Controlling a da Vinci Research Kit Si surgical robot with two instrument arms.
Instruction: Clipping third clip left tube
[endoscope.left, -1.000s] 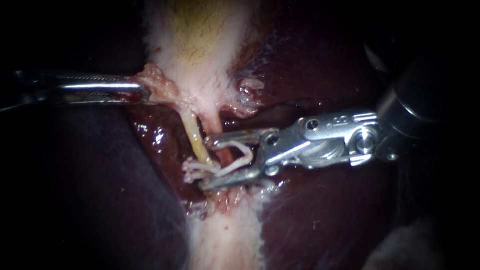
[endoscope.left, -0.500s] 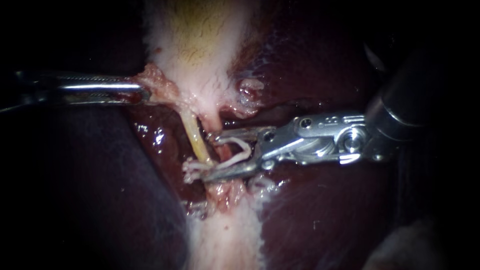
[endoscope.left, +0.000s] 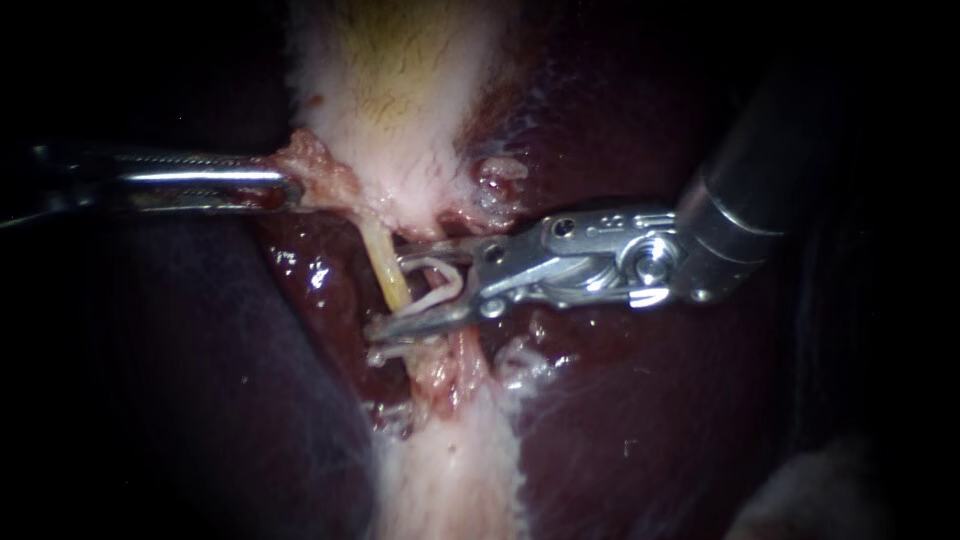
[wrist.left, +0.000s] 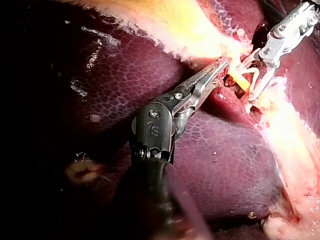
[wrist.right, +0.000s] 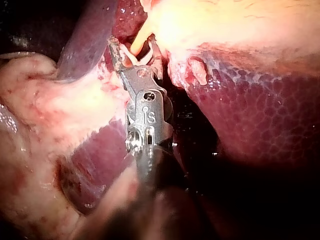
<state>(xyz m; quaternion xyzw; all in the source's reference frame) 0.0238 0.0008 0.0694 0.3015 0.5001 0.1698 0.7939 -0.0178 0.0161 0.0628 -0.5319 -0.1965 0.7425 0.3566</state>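
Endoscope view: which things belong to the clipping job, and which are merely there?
In the job: right instrument; the white clip it carries; the yellowish left tube; left instrument, holding the gallbladder at its edge.
Merely there: liver; pale tissue band below the tube.

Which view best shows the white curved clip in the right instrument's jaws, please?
Endoscope view: the white curved clip lies side-on in the right instrument's jaws. Left wrist view shows it small; right wrist view, mostly hidden behind the jaws.

Right instrument (endoscope.left: 392, 292) closes in on the left tube (endoscope.left: 383, 262)
Its jaws, carrying the clip (endoscope.left: 443, 287), now stand closer together and straddle the tube, further left than before.
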